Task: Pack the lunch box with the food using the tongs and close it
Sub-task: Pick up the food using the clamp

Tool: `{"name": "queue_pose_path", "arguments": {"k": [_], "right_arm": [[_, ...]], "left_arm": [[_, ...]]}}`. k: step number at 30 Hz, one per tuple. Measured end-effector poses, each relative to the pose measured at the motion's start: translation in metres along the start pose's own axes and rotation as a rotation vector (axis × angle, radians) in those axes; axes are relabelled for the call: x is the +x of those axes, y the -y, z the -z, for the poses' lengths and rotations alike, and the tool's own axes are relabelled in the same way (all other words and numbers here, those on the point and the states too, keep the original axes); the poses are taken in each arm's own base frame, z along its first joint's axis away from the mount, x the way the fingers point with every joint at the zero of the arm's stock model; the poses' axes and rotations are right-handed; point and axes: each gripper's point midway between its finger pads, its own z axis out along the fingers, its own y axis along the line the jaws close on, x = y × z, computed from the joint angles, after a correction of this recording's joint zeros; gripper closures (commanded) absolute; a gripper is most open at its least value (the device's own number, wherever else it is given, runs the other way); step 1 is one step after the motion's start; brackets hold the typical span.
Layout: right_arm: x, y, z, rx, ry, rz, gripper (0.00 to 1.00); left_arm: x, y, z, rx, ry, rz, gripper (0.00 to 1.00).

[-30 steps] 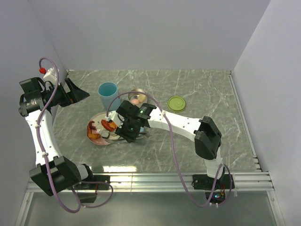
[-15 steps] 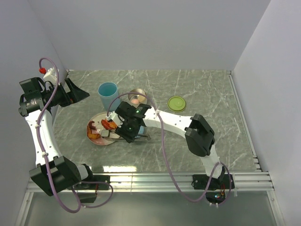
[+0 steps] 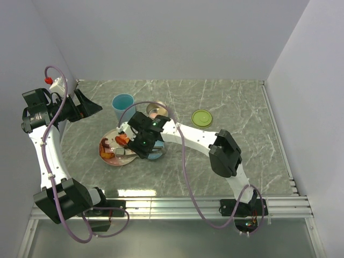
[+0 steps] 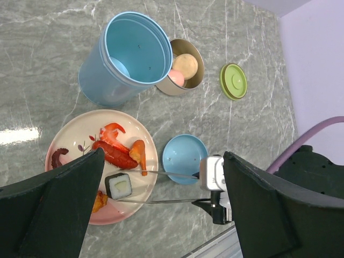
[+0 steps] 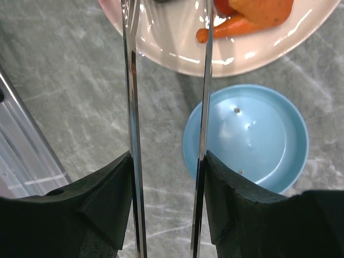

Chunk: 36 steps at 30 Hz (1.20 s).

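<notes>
grey-green marble tabletop [image 3: 242,107], pale walls [image 3: 161,37] close around — right gripper [image 5: 167,177] clamped on the tongs [image 5: 131,107] over the plate [image 4: 80,129], left gripper [image 3: 88,106] gaping.

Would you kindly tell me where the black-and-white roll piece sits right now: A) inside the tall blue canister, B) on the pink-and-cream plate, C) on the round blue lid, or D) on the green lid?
B: the roll piece lies on the plate, beside the shrimp and close to the tips of the tongs.
</notes>
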Motion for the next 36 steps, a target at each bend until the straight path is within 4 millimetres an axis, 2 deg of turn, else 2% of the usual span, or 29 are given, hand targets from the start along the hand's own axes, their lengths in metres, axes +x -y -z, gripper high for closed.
{"name": "queue_pose_path", "arguments": {"k": [9, 23, 30, 36], "right_arm": [[-0.004, 0.004, -0.021, -0.011, -0.024, 0.011, 0.44], [0.002, -0.002, -0.014, -0.054, -0.050, 0.009, 0.60], [-0.009, 0.002, 0.018, -0.061, 0.001, -0.005, 0.62], [-0.030, 0.025, 0.069, -0.053, 0.124, -0.056, 0.64]], "left_arm": [[0.000, 0.000, 0.000, -0.001, 0.000, -0.004, 0.02], [0.000, 0.000, 0.000, 0.000, 0.000, -0.010, 0.02], [0.000, -0.001, 0.000, -0.001, 0.000, -0.010, 0.02], [0.000, 0.000, 0.000, 0.000, 0.000, -0.010, 0.02]]}}
